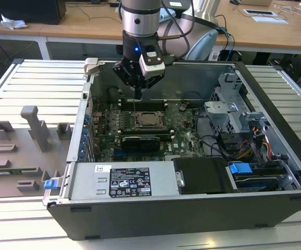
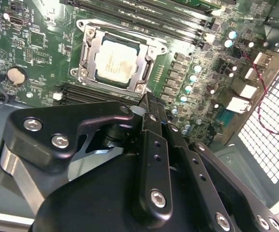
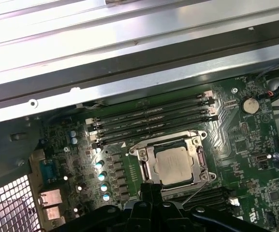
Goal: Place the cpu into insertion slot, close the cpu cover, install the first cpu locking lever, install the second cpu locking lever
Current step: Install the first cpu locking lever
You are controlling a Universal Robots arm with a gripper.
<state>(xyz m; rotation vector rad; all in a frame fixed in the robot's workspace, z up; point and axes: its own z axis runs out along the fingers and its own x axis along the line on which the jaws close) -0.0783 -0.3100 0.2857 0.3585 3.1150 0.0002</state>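
**Operator:** What sits at the exterior view's left?

**Arm:** Grey holder blocks stand on the slatted counter, outside the open computer case. A blue clip sticks out at the case's near corner.

**Operator:** And inside the case?

**Arm:** The green motherboard lies flat on the case floor. My end effector hangs over it, above the long memory slots beside the socket. My fingers are pressed together with nothing between them.

**Operator:** Where is the cpu?

**Arm:** The cpu lies flat in the insertion slot, near the middle of the board. It is close to my fingertips, which do not touch it. The cpu cover lies down around it, and its window shows the dull silver top.

**Operator:** The levers?

**Arm:** In the first wrist view a thin wire lever slants away from one corner of the socket. I cannot tell whether it is latched.

**Operator:** Further right?

**Arm:** Loose cables, then a grey drive cage. A blue tab sits nearer the front wall.
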